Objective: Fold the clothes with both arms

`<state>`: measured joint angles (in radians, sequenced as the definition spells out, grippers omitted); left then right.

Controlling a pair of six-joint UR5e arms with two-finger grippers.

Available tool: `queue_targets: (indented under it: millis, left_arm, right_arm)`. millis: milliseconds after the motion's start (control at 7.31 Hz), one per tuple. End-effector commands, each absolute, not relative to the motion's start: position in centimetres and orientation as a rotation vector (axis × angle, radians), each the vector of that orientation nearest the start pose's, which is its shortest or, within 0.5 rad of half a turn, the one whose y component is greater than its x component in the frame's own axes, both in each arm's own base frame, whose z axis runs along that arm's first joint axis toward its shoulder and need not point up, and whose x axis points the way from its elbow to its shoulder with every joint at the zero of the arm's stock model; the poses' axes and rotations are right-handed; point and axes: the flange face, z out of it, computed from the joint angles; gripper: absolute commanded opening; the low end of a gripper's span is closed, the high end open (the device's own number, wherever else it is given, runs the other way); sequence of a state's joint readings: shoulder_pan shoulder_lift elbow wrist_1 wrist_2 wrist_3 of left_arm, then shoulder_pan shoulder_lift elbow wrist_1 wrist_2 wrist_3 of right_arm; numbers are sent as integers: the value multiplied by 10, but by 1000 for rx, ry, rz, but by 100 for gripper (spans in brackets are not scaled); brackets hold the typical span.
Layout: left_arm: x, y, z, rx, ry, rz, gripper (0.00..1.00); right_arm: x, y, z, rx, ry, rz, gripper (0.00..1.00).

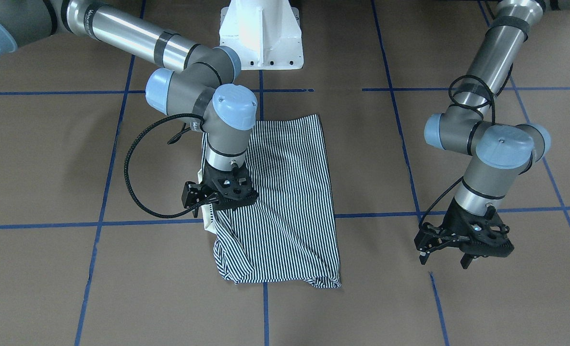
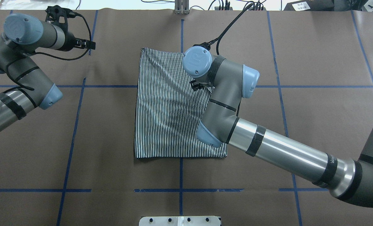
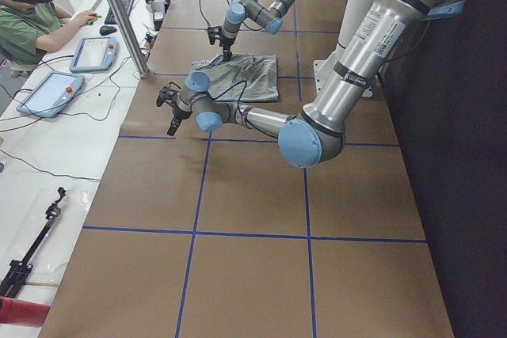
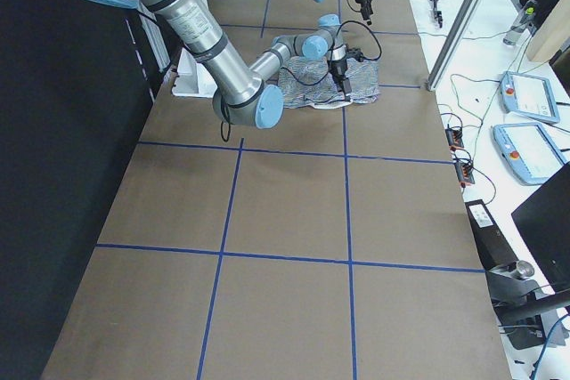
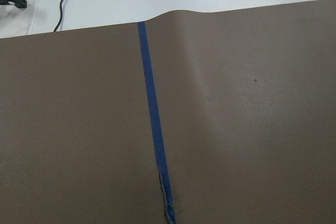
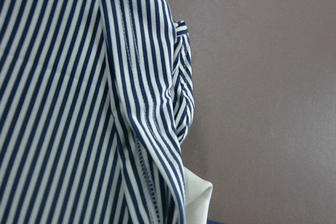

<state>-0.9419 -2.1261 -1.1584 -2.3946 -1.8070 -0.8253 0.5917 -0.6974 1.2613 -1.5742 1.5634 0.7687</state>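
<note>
The polo shirt lies on the table, already folded lengthwise into a narrow striped rectangle. It sits directly under my right gripper and well apart from my left gripper, which is off to the side over bare brown paper.

My right gripper is down at the shirt's long edge, near the end where the cream collar peeks out from under a folded sleeve hem. Its jaws are open over the edge of the cloth, and creases run from that spot toward the shirt's far corner; it holds no fabric, though the fingertips themselves are hidden under the wrist. My left gripper hangs with its 2 fingers spread and nothing between them; its wrist camera shows only paper and a blue tape line.

I judge the step in hand to be tidying or lifting this collar end for the next fold. To do it well I should have all the layers in the pinch, not just the top one, and lift low and slowly so the stacked sleeve does not slide out. The left gripper should come in to the opposite side of the same end, so that the 2 corners travel together and the edge lands square.

There are no containers on the table.
</note>
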Motion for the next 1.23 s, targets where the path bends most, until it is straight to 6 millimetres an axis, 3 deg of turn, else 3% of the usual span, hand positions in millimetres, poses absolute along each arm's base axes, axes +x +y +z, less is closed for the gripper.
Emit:
queue_targets:
  millis: [0, 274, 410, 547, 821, 957, 1094]
  left_arm:
    - [351, -670, 441, 574, 801, -66, 100]
    - [351, -670, 441, 574, 801, -66, 100]
    - [351, -670, 441, 574, 801, -66, 100]
    - [351, -670, 441, 574, 801, -66, 100]
    - [351, -670, 441, 574, 801, -66, 100]
    - [351, -670, 441, 574, 801, -66, 100]
    - [351, -670, 441, 574, 801, -66, 100]
  right_arm:
    - [-587, -554, 262, 361, -418, -215, 100]
    - [-582, -561, 267, 359, -405, -220, 100]
    - [-570, -576, 274, 359, -386, -224, 100]
    - [-553, -593, 288, 354, -360, -232, 100]
    - [-501, -630, 337, 333, -286, -246, 100]
    - [-486, -643, 350, 323, -264, -246, 100]
    - [-479, -649, 347, 317, -278, -239, 100]
